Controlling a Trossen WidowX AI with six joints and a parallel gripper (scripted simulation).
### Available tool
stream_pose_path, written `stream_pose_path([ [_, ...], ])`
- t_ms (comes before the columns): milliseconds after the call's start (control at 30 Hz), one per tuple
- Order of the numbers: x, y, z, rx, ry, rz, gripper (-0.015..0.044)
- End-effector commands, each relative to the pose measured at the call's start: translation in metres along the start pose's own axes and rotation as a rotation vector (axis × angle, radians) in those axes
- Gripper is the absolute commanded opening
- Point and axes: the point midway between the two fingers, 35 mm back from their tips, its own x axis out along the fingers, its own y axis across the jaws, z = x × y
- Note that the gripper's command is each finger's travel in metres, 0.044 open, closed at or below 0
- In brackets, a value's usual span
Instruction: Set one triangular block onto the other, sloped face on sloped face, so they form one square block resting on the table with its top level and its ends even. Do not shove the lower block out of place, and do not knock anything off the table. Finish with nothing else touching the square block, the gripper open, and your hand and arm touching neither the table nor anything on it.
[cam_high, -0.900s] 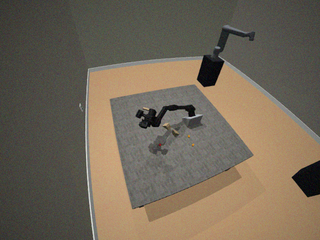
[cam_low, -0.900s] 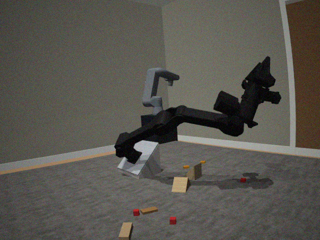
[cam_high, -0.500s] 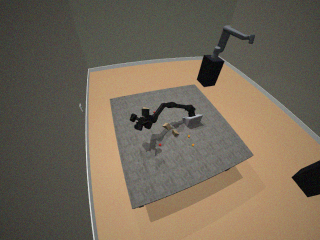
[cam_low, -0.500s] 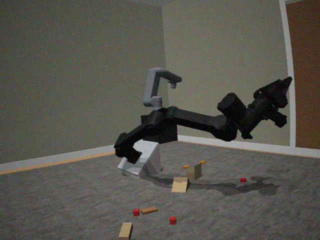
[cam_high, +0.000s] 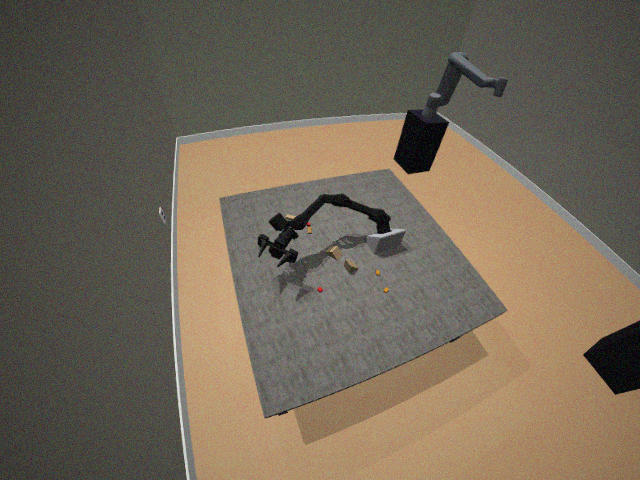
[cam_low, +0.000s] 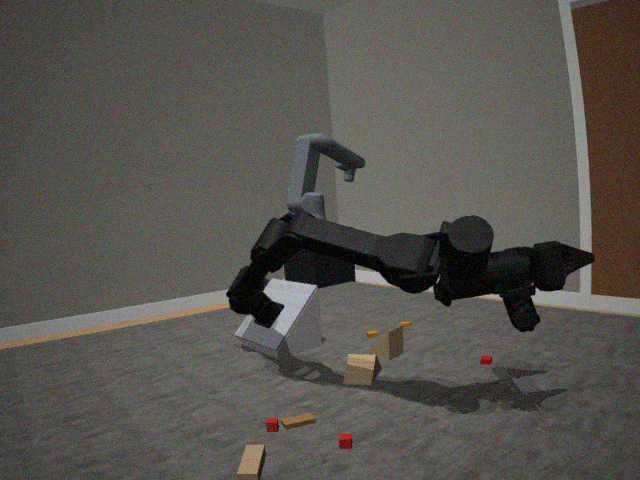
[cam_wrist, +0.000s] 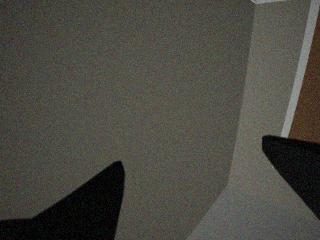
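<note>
One tan triangular block (cam_high: 334, 252) (cam_low: 359, 370) rests on the grey table mid-scene. The other triangular block (cam_high: 351, 266) (cam_low: 394, 343) rests a short distance away, turned differently, with its sloped face showing in the exterior view. The two are apart in the top view. My gripper (cam_high: 269, 260) (cam_wrist: 192, 155) is open and empty. It is held well above the table, out to the side of both blocks, and points roughly level in the exterior view. The wrist view shows only the two fingers and walls, no blocks.
Red cubes (cam_high: 320, 289) (cam_low: 345, 441), orange pieces (cam_high: 377, 272) (cam_low: 372, 334), a thin wooden piece (cam_high: 309, 230) (cam_low: 298, 421) and a wooden block (cam_high: 290, 217) (cam_low: 251, 460) lie around on the table (cam_high: 320, 351). The arm's pale slanted base (cam_high: 386, 241) (cam_low: 305, 328) stands near the triangular blocks.
</note>
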Motion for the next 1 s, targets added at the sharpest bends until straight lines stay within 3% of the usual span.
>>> stream_pose_path([
  [0, -0.049, -0.016, 0.045, -0.087, -0.252, -0.175, 0.0440],
  [400, -0.172, -0.070, 0.094, -0.218, -0.528, -0.653, 0.0440],
  [767, -0.312, -0.118, 0.082, -0.303, -0.518, -1.200, 0.0440],
  [967, -0.329, -0.122, 0.078, -0.303, -0.506, -1.262, 0.0440],
])
